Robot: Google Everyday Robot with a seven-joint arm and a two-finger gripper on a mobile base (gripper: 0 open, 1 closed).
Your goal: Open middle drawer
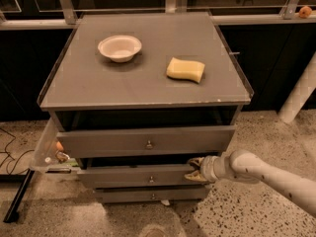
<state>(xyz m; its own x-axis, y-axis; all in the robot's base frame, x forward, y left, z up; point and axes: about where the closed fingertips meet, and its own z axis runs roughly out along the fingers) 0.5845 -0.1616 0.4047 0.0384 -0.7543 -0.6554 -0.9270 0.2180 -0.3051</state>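
The middle drawer [128, 176] is a grey flat front with a small round metal knob [151, 179]. It sits between the wider top drawer [108, 142] and the narrower bottom drawer [128, 195] of a grey cabinet. It stands slightly out, with a dark gap above its front. My gripper [194, 169] is at the drawer's upper right corner, at the end of my white arm [266, 174], which reaches in from the right. The gripper is touching or very close to the drawer's right end.
The top drawer is also pulled out a little. A white bowl [119, 48] and a yellow sponge [185, 69] lie on the cabinet top [148, 90]. A clear side bin [47, 149] with small items hangs on the left. A white pole [298, 98] stands at the right on the speckled floor.
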